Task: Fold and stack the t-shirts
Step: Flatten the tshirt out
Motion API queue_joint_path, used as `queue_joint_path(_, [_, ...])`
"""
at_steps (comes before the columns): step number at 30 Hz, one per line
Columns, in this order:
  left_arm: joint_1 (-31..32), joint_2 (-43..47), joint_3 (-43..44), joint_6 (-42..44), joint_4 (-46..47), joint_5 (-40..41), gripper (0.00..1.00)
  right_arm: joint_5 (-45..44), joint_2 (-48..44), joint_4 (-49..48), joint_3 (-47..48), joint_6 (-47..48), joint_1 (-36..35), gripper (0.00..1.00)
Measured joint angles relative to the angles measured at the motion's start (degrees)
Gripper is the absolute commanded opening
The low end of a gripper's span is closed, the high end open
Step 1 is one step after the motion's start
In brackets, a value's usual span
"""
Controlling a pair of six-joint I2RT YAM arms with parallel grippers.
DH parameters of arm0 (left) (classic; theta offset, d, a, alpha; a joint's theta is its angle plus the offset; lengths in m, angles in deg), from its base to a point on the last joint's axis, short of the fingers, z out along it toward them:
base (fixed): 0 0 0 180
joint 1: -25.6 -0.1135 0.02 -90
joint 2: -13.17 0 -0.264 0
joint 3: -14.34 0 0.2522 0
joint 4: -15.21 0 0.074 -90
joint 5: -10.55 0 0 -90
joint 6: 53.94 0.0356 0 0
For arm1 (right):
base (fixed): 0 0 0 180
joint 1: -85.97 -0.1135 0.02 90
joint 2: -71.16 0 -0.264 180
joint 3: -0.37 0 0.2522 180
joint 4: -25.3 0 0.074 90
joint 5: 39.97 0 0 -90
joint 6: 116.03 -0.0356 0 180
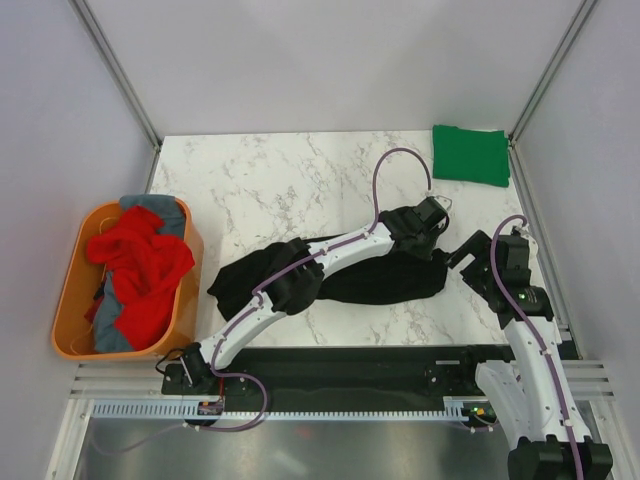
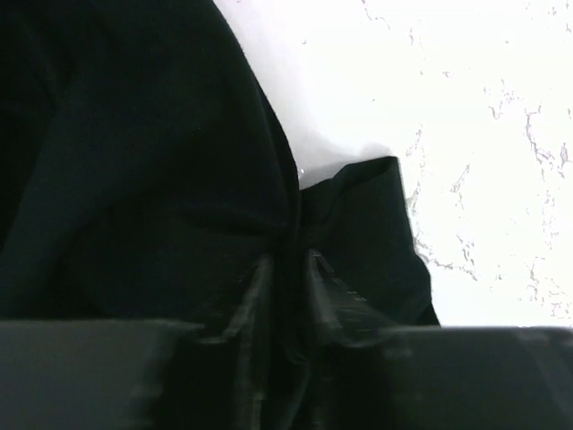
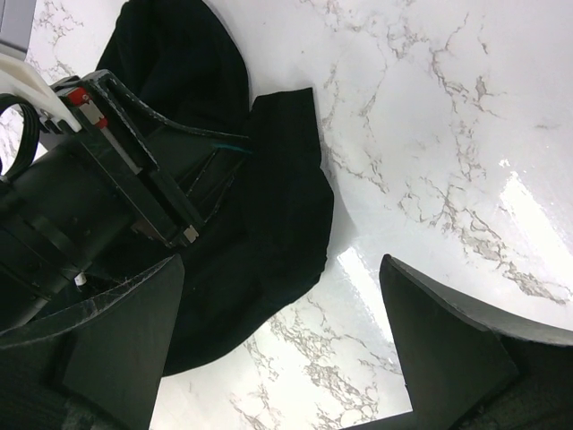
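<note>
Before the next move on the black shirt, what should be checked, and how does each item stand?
1. Fold held by left claw: ok, black t-shirt cloth is pinched in it.
2. Opening of right claw: ok, jaws wide, nothing held.
3. Its place on cloth: not ok, it hangs by the shirt's edge, mostly over bare table.
4. Shirt spread flat: not ok, bunched in a long heap.
5. Stack base: ok, green t-shirt lies folded at the far right corner.
6. Next shirts: ok, red t-shirt waits in the orange tub.
</note>
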Motion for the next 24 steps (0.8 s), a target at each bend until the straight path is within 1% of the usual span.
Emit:
queue_joint_path(3, [0.0, 0.0, -0.02, -0.17, -0.07, 0.15, 0.13, 0.72, 0.04, -0.07, 0.0, 0.0, 0.0, 0.98])
queue_joint_path(10, [-0.55, 0.48, -0.87, -0.48, 0.28, 0.26, 0.13, 1.29, 0.7, -0.42, -0.02, 0.02, 0.0, 0.98])
queue_joint_path(17, [-3.78, 2.89, -3.17, -2.62, -0.2, -4.7, 0.26, 2.14, 1.4, -1.31, -0.61, 0.0, 0.0, 0.98])
queue_joint_path(22, [-6.16, 3.02, -3.3, -3.72, -0.28, -8.68, 0.31, 2.78, 2.27, -1.46, -0.92, 0.02, 0.0, 0.98])
queue_joint_path(24, [-6.58, 3.02, -3.39, -4.0, -0.17, -9.86, 0.34, 3.1, 2.43, -1.64, -0.94, 0.02, 0.0, 0.98])
